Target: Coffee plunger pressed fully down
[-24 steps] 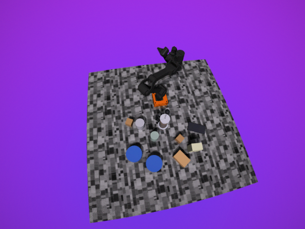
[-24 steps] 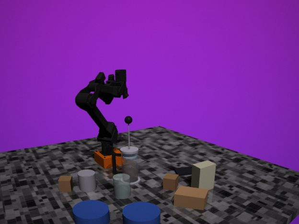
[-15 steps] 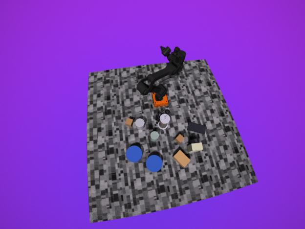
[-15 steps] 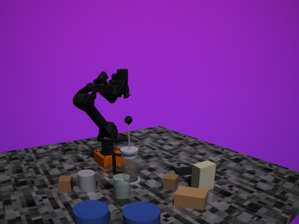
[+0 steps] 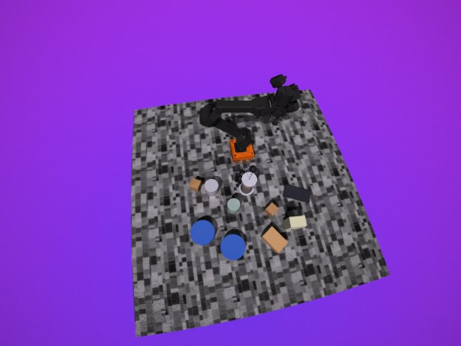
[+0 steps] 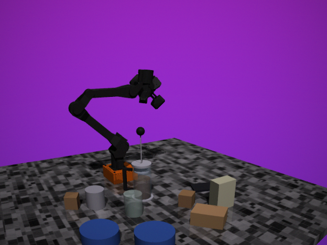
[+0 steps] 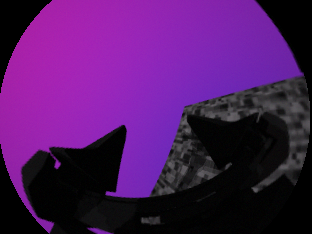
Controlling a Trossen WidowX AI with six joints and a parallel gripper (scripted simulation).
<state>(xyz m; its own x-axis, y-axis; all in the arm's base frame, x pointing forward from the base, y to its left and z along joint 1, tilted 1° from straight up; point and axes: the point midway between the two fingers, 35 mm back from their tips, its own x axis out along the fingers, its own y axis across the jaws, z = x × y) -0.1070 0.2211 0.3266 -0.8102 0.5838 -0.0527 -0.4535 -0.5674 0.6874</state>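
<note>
The coffee press [image 5: 248,182] [image 6: 142,181] is a clear glass cylinder with a white lid. It stands upright in front of the arm's orange base [image 5: 241,149] [image 6: 116,172]. Its plunger rod stands raised, with the black knob [image 5: 253,168] [image 6: 140,131] well above the lid. My gripper [image 5: 278,78] [image 6: 145,71] [image 7: 158,123] is open and empty. It is high in the air, above and behind the press and far from the knob. In the wrist view it faces the purple background, with only a corner of the table at the right.
Around the press stand a grey cylinder [image 5: 210,185] [image 6: 94,197], a pale green cup [image 5: 233,205] [image 6: 133,202], two blue cylinders [image 5: 202,232] [image 6: 99,232], three brown boxes [image 5: 274,239] [image 6: 208,215], a cream box [image 5: 295,222] [image 6: 222,191] and a dark flat slab [image 5: 296,193].
</note>
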